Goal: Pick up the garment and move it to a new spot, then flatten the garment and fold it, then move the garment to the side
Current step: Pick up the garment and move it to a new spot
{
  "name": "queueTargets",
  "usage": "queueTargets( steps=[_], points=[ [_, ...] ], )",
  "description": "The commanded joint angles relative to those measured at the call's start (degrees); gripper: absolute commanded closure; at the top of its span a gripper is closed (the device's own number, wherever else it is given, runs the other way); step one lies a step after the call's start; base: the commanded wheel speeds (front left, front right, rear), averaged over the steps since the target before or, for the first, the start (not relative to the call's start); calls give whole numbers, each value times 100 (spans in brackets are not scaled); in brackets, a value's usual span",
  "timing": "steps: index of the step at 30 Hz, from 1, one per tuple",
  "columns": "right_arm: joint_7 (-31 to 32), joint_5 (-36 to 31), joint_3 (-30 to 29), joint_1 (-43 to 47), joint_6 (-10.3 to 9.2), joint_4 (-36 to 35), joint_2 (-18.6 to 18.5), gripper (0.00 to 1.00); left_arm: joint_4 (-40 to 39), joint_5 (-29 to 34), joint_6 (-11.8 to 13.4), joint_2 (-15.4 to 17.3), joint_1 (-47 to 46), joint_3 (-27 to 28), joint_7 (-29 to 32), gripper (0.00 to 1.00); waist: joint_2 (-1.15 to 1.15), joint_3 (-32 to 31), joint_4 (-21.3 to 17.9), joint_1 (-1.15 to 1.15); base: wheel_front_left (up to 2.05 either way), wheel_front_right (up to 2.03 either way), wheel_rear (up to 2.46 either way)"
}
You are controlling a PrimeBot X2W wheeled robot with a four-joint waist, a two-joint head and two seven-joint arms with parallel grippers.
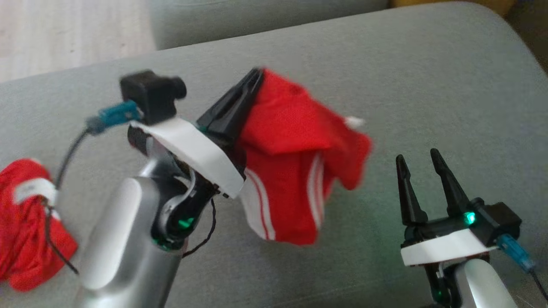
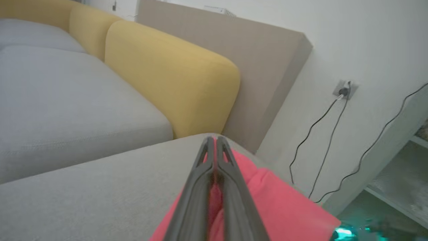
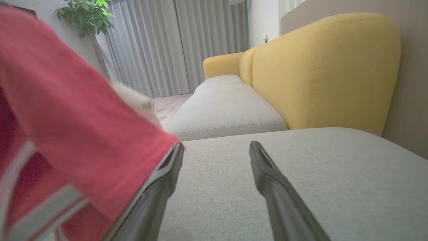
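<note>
Item 1. Garment (image 1: 291, 171), red with white stripes. It is pinched at one edge by the left gripper (image 1: 256, 77) and hangs in loose folds from the fingers over the grey seat cushion (image 1: 385, 64). Whether its lower hem touches the cushion cannot be told; the cloth is blurred.

Item 2. Left gripper. In the left wrist view its fingers are seen pressed together on the red fabric, which is bunched between and under them.

Item 3. Right gripper (image 1: 417, 156). Its fingers are spread wide with nothing between them, and it is held over the cushion to the right of the garment. In the right wrist view the hanging cloth is seen just beside one finger (image 3: 157, 187); contact cannot be told.

Item 4. Second red garment (image 1: 25, 231), crumpled, with a white label. It is laid on the cushion at the robot's far left.

Item 5. Yellow backrest (image 3: 321, 73), set behind the grey cushions.

Item 6. Potted plant (image 3: 85, 16) and grey curtains (image 3: 167, 43), at the far end of the room.

Item 7. Wall socket (image 2: 344, 89), with dark cables hung from it.
</note>
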Motion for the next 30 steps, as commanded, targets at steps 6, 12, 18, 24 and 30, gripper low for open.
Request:
queueTargets(
  steps=[6, 12, 18, 24, 30],
  points=[
    [-63, 56, 125, -66, -4, -246, 65, 0, 1807, 277, -19, -61, -241, 183, -1172, 100, 0, 145, -513, 0, 0, 0, 0],
    [-63, 49, 183, -66, -4, -237, 105, 0, 3843, 589, 34, -106, -518, 131, -2189, 63, 0, 209, -626, 0, 0, 0, 0],
    [-63, -47, 147, -51, -4, -218, 121, 0, 4718, 913, 115, -138, -709, -80, -3086, 0, 0, 168, -553, 0, 0, 0, 0],
    [-63, -238, -91, 71, -4, -355, 68, 0, 3777, 1181, 560, -156, -75, 164, -3364, 0, 0, -22, -308, 0, 0, 0, 0],
    [-63, -320, -312, 261, -4, -452, -35, 0, 2277, 1678, 910, -161, 1085, 450, -3368, 0, 0, -164, 54, 0, 0, 0, 0]
  ],
)
